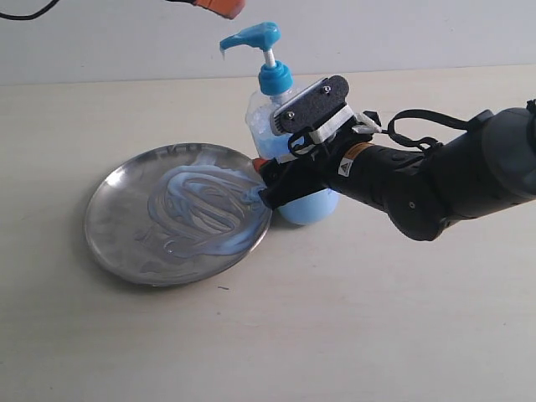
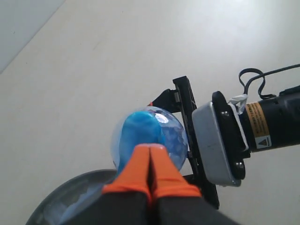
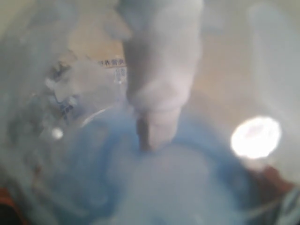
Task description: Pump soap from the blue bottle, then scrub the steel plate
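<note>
The blue bottle [image 1: 308,209] stands upright just right of the steel plate [image 1: 113,230], its blue pump head [image 1: 251,36] raised. Swirls of pale blue soap [image 1: 201,205] cover the plate's middle. My right gripper [image 1: 266,182] reaches in from the right and is shut on the bottle's body. The right wrist view is a close blur of the bottle [image 3: 164,178] and its dip tube [image 3: 147,131]. My left gripper [image 1: 219,7] hangs shut and empty a little above the pump head [image 2: 140,133], orange fingertips [image 2: 161,161] pressed together.
The pale tabletop [image 1: 352,335] lies bare in front of and behind the plate. A grey wall [image 1: 402,33] runs along the back. The right arm's black body [image 1: 435,184] fills the space right of the bottle, its wrist camera mount [image 2: 218,138] beside the bottle.
</note>
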`<state>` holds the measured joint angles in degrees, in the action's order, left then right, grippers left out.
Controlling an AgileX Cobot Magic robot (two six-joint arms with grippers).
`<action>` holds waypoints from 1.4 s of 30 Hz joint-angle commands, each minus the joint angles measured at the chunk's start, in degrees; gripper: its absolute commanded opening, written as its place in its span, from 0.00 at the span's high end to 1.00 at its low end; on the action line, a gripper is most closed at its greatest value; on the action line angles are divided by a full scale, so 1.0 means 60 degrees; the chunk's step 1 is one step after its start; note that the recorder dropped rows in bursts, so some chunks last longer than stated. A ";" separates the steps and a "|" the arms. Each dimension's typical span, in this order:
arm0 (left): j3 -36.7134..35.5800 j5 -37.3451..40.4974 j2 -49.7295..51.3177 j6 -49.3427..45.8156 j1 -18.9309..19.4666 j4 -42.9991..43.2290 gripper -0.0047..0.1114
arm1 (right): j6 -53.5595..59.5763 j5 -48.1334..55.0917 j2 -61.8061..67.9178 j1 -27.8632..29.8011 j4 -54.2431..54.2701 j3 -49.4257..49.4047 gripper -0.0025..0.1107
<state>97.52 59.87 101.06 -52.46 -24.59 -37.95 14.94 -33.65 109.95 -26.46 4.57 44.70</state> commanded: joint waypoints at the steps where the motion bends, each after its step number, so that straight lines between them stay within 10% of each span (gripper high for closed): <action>1: -0.0039 -0.0049 -0.0335 0.0107 0.0019 -0.0241 0.96 | -0.0008 -0.0131 0.0006 -0.0042 -0.0075 0.0042 0.98; 17: -0.0364 0.0048 -0.1164 -0.0424 0.0473 -0.1512 0.96 | -0.0290 -0.0231 -0.0074 -0.0042 -0.0017 0.0042 0.98; 27: -0.3191 -0.0371 -0.2644 -0.2510 0.1775 -0.3886 0.96 | -0.0501 -0.0319 -0.0281 -0.0042 -0.0017 0.0042 0.98; 42: -0.7894 -0.2575 -0.5688 -0.5693 0.1908 -0.7589 0.96 | -0.0782 -0.0120 -0.0281 -0.0042 -0.0017 0.0042 0.98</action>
<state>54.27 48.68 69.91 -83.15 -13.29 -79.58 10.75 -32.30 109.46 -26.56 5.07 44.70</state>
